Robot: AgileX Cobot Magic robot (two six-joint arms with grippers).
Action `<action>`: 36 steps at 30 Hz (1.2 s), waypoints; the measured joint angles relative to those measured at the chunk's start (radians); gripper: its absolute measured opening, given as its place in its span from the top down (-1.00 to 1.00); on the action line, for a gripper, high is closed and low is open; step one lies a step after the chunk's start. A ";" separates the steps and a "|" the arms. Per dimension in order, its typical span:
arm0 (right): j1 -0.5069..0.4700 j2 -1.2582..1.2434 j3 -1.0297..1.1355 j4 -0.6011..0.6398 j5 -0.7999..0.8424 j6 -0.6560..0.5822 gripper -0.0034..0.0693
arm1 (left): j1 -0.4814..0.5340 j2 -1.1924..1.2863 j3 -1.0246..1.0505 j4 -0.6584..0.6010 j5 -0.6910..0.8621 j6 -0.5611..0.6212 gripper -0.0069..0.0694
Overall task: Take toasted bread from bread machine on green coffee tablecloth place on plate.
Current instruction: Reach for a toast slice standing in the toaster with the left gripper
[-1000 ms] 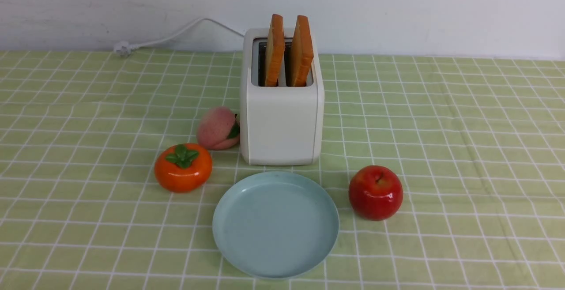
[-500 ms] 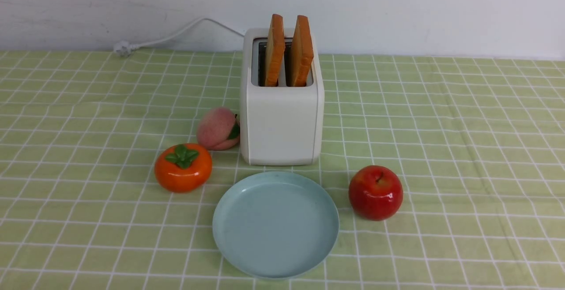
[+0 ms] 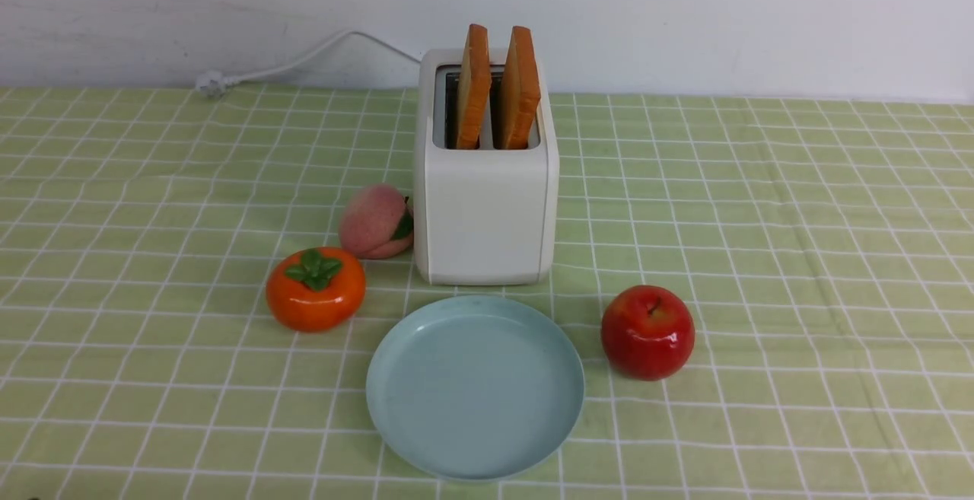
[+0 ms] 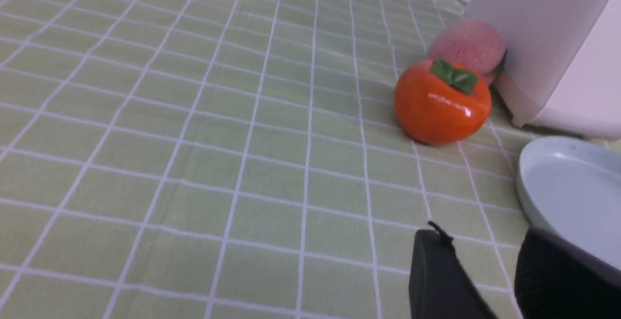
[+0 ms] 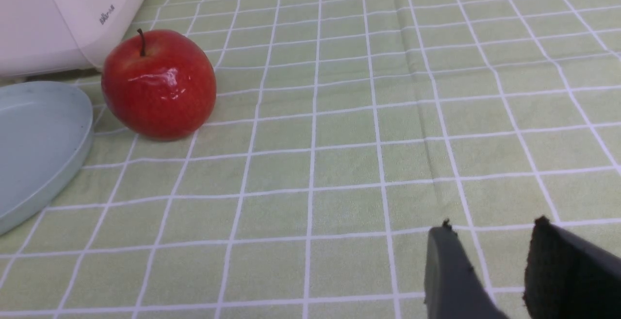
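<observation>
Left fingers (image 4: pixel 436 275) are hanging parted, gripping nothing, with the plate (image 4: pixel 558 197) lying well off to their right and the bread machine (image 4: pixel 548 42) standing farther off. Right fingers (image 5: pixel 451 270) are hanging parted and empty over the green coffee tablecloth (image 5: pixel 339 115). Toasted bread (image 3: pixel 473 85) is standing upright in the bread machine slots, well apart from both pairs.

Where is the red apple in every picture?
Front view: the red apple stands on the tablecloth, right of the plate.
Left wrist view: not in it.
Right wrist view: the red apple stands close beside the plate, near the bread machine.
Shared landmark: the bread machine shows in all three.
</observation>
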State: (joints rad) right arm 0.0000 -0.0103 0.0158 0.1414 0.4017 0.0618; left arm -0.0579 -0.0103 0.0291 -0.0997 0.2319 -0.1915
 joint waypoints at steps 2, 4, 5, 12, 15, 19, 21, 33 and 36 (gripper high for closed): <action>0.000 0.000 0.000 0.000 0.000 0.000 0.25 | 0.000 0.000 0.000 -0.029 -0.049 -0.015 0.19; 0.000 0.000 0.000 0.000 0.000 0.000 0.25 | 0.000 0.000 0.000 -0.075 -0.102 -0.042 0.19; 0.000 0.000 0.000 -0.001 0.000 0.000 0.25 | 0.000 0.000 0.000 -0.092 -0.117 -0.056 0.19; 0.000 0.000 0.002 -0.141 -0.031 -0.047 0.25 | 0.000 0.000 0.000 -0.253 -0.271 -0.140 0.19; 0.000 0.000 0.006 -0.188 -0.049 -0.051 0.25 | 0.000 0.000 0.000 -0.293 -0.305 -0.145 0.19; 0.000 0.000 0.011 -0.158 -0.086 -0.013 0.25 | 0.000 0.000 0.000 -0.364 -0.347 -0.153 0.19; 0.000 0.000 0.011 -0.095 -0.121 0.039 0.25 | 0.000 0.000 0.000 -0.409 -0.377 -0.183 0.19; 0.006 0.000 -0.007 0.244 -0.374 0.324 0.26 | 0.000 0.125 -0.292 -0.321 -0.088 -0.078 0.71; 0.032 0.025 -0.084 0.184 -0.310 0.303 0.34 | 0.000 0.241 -0.380 -0.294 -0.037 -0.007 0.83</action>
State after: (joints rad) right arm 0.0321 0.0146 -0.0683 0.3255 0.0920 0.3646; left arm -0.0579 0.2303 -0.3505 -0.3937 0.1945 -0.1984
